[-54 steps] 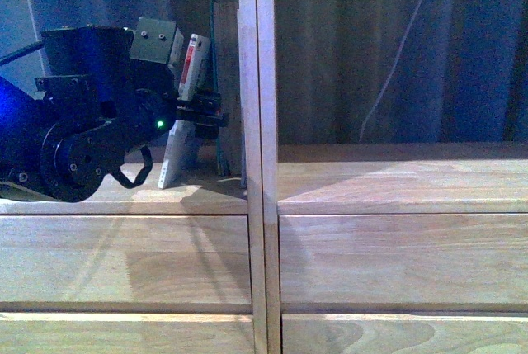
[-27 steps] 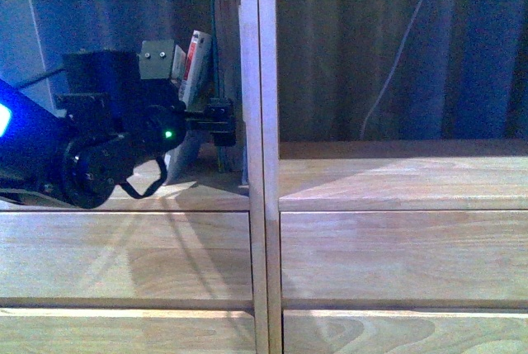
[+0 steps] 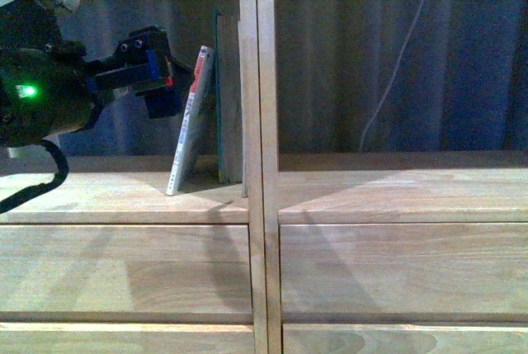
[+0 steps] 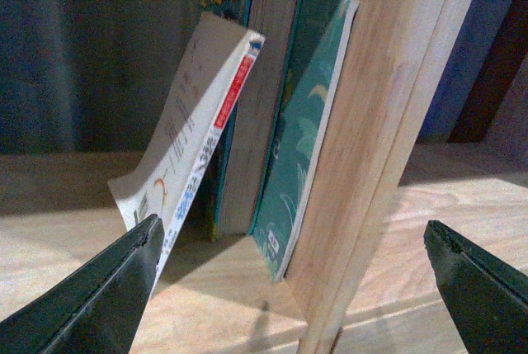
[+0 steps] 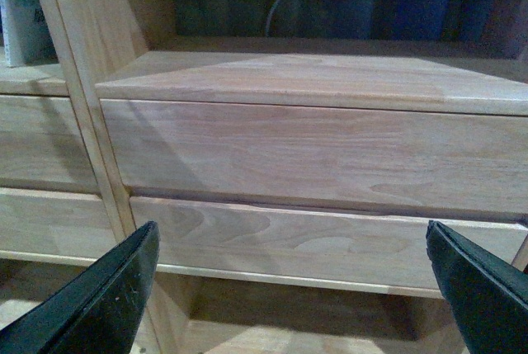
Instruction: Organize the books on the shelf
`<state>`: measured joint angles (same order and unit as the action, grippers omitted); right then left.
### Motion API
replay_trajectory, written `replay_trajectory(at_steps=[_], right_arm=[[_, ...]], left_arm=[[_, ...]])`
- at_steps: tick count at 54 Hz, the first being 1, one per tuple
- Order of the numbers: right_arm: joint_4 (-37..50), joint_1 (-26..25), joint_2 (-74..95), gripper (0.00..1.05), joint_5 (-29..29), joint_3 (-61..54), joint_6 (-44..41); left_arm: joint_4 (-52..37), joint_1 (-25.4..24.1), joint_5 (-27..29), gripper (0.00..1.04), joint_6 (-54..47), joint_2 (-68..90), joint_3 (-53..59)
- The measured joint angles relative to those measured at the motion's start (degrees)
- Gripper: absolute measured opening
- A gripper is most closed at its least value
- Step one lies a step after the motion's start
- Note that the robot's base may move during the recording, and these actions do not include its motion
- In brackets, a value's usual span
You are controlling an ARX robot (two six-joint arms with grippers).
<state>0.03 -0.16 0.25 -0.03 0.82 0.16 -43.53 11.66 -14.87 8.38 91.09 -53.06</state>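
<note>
While the thin paperback (image 3: 188,123) leans tilted against the teal book (image 3: 219,98) in the shelf's (image 3: 256,205) left compartment, its upper edge sits just beside the left gripper's (image 3: 165,82) tips, apparently not clamped. That gripper's jaws stand wide apart in the wrist view, holding nothing. The right gripper (image 5: 289,288), likewise spread and empty, faces the drawer fronts (image 5: 313,156).

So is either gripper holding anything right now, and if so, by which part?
Nothing is held. The left gripper is open in front of the leaning pale paperback, with nothing between its fingers; the right gripper is open before the drawer fronts.
</note>
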Motion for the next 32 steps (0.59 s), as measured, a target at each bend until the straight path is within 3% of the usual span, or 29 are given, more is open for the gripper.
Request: replay_trajectory(at_steps=[20, 32], right_arm=[[0.00, 0.00, 0.00, 0.98, 0.00, 0.00, 0.00], [0.00, 0.00, 0.00, 0.98, -0.02, 0.00, 0.00]], left_arm=[[2.45, -2.67, -2.78, 0.97, 1.14, -27.23, 19.58], [17.84, -4.59, -5.31, 0.97, 1.49, -54.12, 31.61]])
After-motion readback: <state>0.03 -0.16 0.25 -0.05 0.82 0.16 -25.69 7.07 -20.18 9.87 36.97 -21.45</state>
